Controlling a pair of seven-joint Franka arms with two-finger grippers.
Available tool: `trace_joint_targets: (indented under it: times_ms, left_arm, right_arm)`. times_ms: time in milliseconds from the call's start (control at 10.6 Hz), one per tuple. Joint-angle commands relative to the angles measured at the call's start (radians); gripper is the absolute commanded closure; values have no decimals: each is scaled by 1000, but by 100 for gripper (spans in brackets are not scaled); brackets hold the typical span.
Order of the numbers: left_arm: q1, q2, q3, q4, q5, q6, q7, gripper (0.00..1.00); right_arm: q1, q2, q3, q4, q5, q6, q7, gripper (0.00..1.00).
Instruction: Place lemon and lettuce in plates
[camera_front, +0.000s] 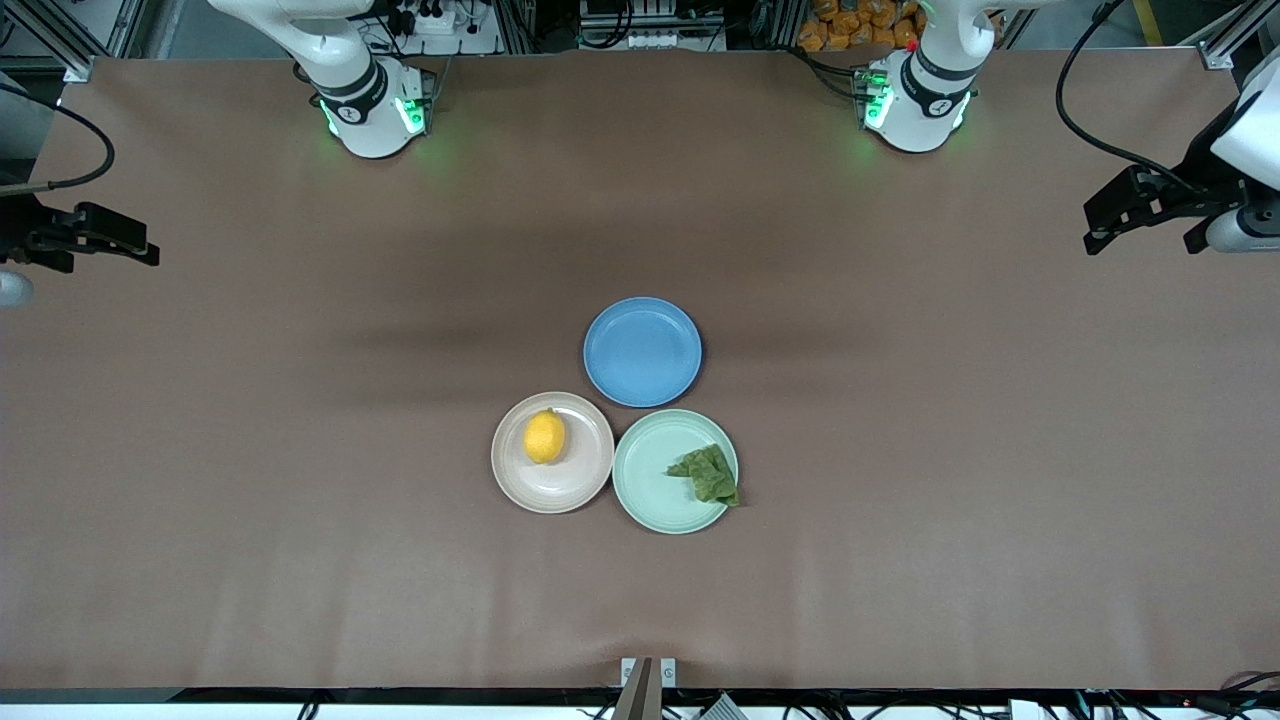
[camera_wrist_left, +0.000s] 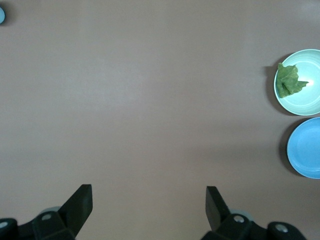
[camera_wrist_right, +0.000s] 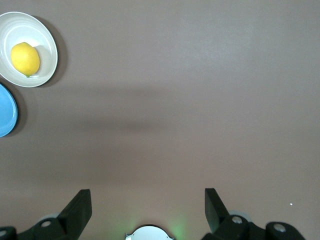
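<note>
The lemon (camera_front: 545, 437) lies on the pink-beige plate (camera_front: 575, 480). The lettuce (camera_front: 710, 473) lies on the mint green plate (camera_front: 655, 480), reaching its rim. The two plates touch side by side at mid-table. My left gripper (camera_front: 1140, 240) is up over the left arm's end of the table, open and empty (camera_wrist_left: 149, 197). My right gripper (camera_front: 120, 240) is up over the right arm's end, open and empty (camera_wrist_right: 148, 200). The left wrist view shows the lettuce (camera_wrist_left: 290, 80) on its plate (camera_wrist_left: 307, 100). The right wrist view shows the lemon (camera_wrist_right: 25, 58) on its plate (camera_wrist_right: 44, 40).
An empty blue plate (camera_front: 642, 351) sits just farther from the front camera than the two other plates, close to both. It also shows in the left wrist view (camera_wrist_left: 307, 147) and the right wrist view (camera_wrist_right: 6, 110). The brown table (camera_front: 300, 450) is bare around the plates.
</note>
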Motion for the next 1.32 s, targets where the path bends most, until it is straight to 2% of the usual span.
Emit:
trace_joint_targets:
  times_ms: [0,1226]
  left_arm:
    - [2,5,6,19,-23,-25,23,0]
    - [2,12,6,19,-32,-25,28,0]
  right_arm:
    - [-16,-24,29,-1,-20,-13,17,0]
    - [24,-16,25,2,-25,14,41,0]
